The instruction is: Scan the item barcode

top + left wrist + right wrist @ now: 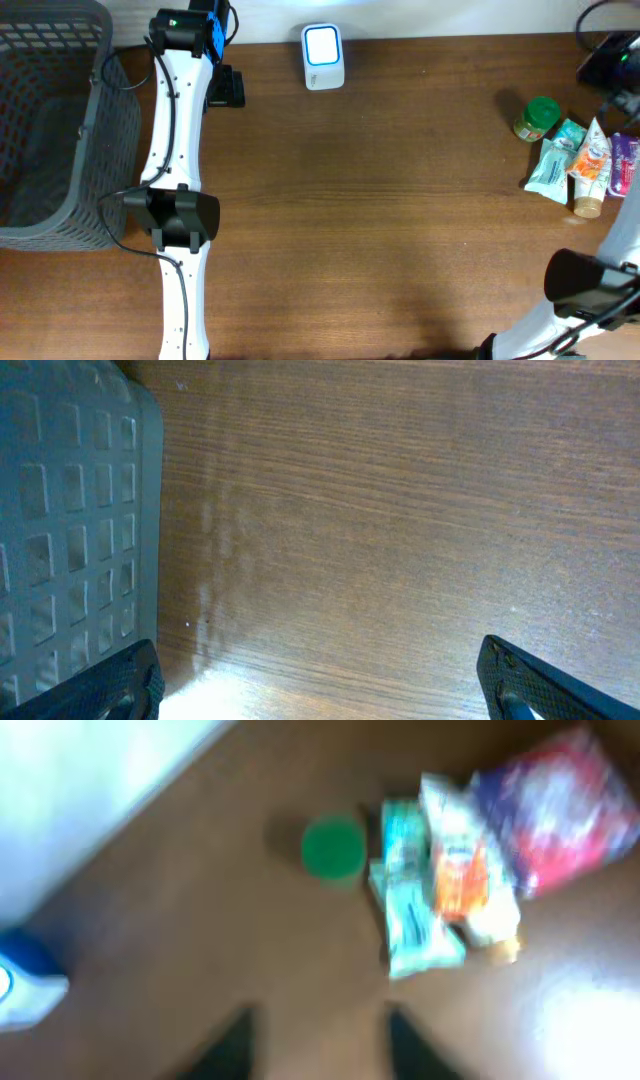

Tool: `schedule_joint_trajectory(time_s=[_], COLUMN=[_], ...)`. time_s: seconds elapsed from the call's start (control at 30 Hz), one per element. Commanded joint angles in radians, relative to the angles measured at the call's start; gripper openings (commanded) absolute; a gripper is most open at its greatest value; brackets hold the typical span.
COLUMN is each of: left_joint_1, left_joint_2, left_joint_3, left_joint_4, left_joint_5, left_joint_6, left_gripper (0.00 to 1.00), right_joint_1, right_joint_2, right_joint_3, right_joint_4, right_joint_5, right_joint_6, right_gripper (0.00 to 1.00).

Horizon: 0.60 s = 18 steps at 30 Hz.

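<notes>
Several packets (pixel 553 172) and a green-lidded jar (pixel 541 115) crowd the worktop's (pixel 400 220) right edge, labels too blurred to read; left gripper (pixel 330 685) gapes wide, right gripper (pixel 325 1040) stands part-open, both empty.

The left arm (pixel 165 140) lies stretched in a long white line, with a black joint about halfway along it. The left gripper (pixel 320 685) has its jaws spread wide, only its dark fingertips (pixel 125 685) showing at the lower corners of its wrist view, and nothing is between them. The right arm (pixel 590 280) shows a black joint and a white link at the near right corner. The right gripper (pixel 325 1045) is blurred, with its two dark fingers (pixel 235 1040) a little apart and empty.
</notes>
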Motion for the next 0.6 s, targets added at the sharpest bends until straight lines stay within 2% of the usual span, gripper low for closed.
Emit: schedule_joint_trajectory(time_s=[0.0,0.07,0.1,0.13,0.23,0.27,0.3,0.33,0.57], left_joint_1=[-0.003,-0.003,-0.003,-0.003,-0.003,-0.003,-0.003,-0.003,-0.003], left_joint_2=[-0.007,-0.007,-0.007,-0.007,-0.007,-0.007,-0.007,-0.007,-0.007], left_joint_3=[-0.005,-0.005,-0.005,-0.005,-0.005,-0.005,-0.005,-0.005,-0.005], left_joint_4=[-0.001,-0.001,-0.001,-0.001,-0.001,0.000,-0.001,-0.001,-0.001], left_joint_5=[-0.011,-0.011,-0.011,-0.011,-0.011,-0.011,-0.011,-0.011,-0.011], left_joint_6=[0.012,0.012,0.012,0.012,0.012,0.012,0.012,0.012,0.012], left_gripper=[0.99,0.99,0.99,0.99,0.99,0.99,0.99,0.99,0.99], right_joint_1=[-0.005,0.001,0.015,0.040,0.127,0.173,0.201,0.229,0.274], right_joint_2=[0.025,0.025,0.025,0.025,0.025,0.025,0.025,0.025,0.025], right_joint_3=[-0.020,-0.020,-0.026,-0.037,-0.079,-0.102,-0.119,-0.135,-0.143], right_joint_4=[-0.133,-0.207,-0.207,-0.206,-0.206,-0.206,-0.206,-0.205,-0.206], right_joint_5=[-0.160,-0.239,-0.332,-0.450,-0.528,-0.527,-0.527,-0.527,-0.529], right_joint_6=[-0.002,-0.003,-0.082,-0.168,-0.190,-0.149,-0.123,-0.124,-0.155], right_gripper=[0.04,0.04,0.04,0.18,0.23,0.24,0.18,0.06,0.05])
